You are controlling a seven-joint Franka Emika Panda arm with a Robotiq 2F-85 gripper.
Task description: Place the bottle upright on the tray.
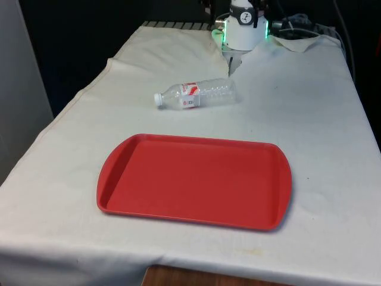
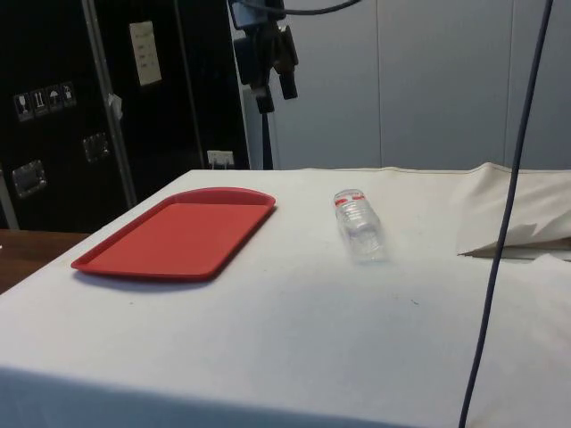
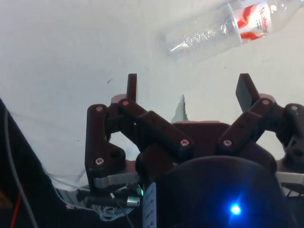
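The clear plastic bottle with a red label (image 1: 196, 94) lies on its side on the white-clothed tabletop (image 1: 315, 119), at twelve o'clock from the empty red plastic tray (image 1: 196, 179). The black two-finger end effector (image 3: 187, 88) hovers above, released and empty. Reaching is in hand; next, I judge, it must descend and clasp the bottle's body.

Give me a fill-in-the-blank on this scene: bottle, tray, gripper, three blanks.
1. The clear plastic bottle with the red and white label lies on its ____ on the white cloth.
2. The red rectangular plastic tray holds ____.
3. The black two-finger gripper hangs above the cloth with its fingers ____.

Missing words: side; nothing; open
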